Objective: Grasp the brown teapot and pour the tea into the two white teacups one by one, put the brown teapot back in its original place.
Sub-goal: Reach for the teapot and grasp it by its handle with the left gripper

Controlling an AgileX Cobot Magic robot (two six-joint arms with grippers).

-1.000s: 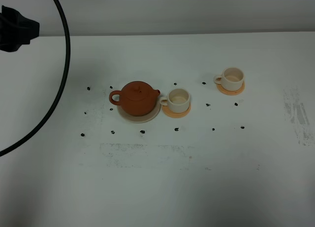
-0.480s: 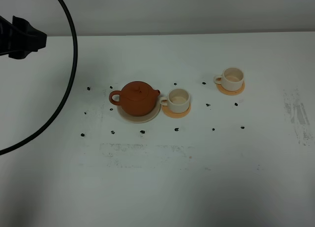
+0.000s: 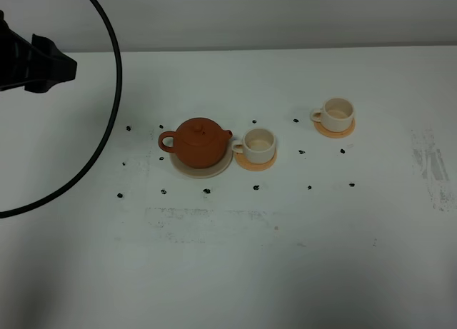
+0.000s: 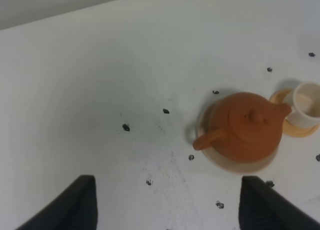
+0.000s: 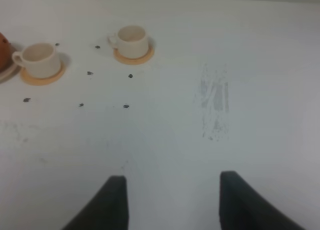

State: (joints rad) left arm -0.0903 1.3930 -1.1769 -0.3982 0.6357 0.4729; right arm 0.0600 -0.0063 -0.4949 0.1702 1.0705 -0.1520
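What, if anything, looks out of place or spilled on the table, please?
Nothing is spilled or tipped: the teapot sits upright on its saucer and both cups stand upright. The only oddities are a grey scuff on the table at the right and small black specks dotted around them.

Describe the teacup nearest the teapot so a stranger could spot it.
On the white table, find the brown teapot on its beige saucer. Right at its spout stands a cream-white teacup on an orange coaster. The other teacup, alike in look, stands well apart to the right and farther back.
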